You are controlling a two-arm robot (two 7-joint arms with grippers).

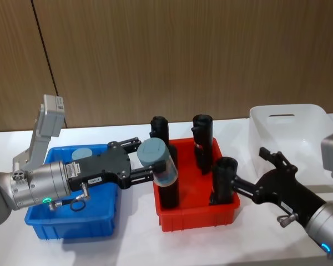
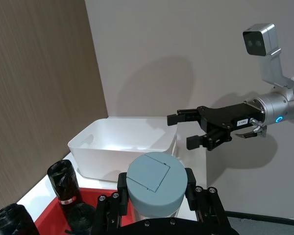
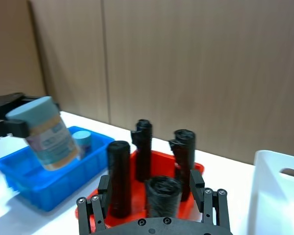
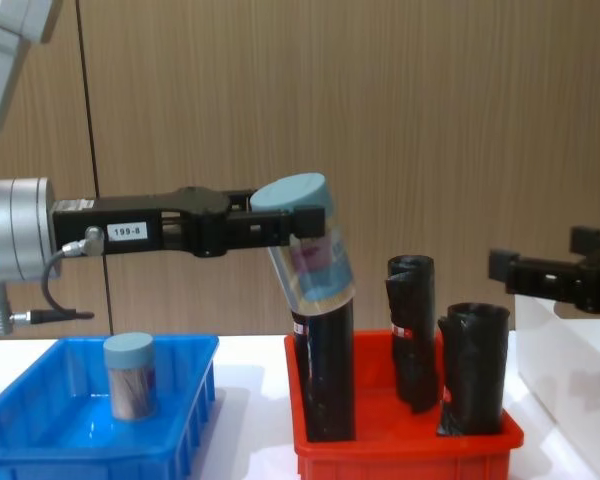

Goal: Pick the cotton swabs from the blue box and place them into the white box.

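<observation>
Clamping tilted cotton swabs tub (image 1: 165, 174): left pincer (image 1: 147, 160). Right pincer (image 1: 249, 167) open, empty.

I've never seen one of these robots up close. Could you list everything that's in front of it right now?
cotton swab tubs: two, clear with grey-blue lids; one held tilted above the red bin's left side, one standing in the blue box
blue box: one, bright blue, table's left
red bin: one, red, centre
black rolls: four, black, upright in the red bin
white box: one, translucent white, table's right
table: one, white
wall: brown wood panels, behind
left arm: grey and black, jaws shut on the raised tub
right arm: grey and black, jaws open, empty, near the red bin's right side
</observation>
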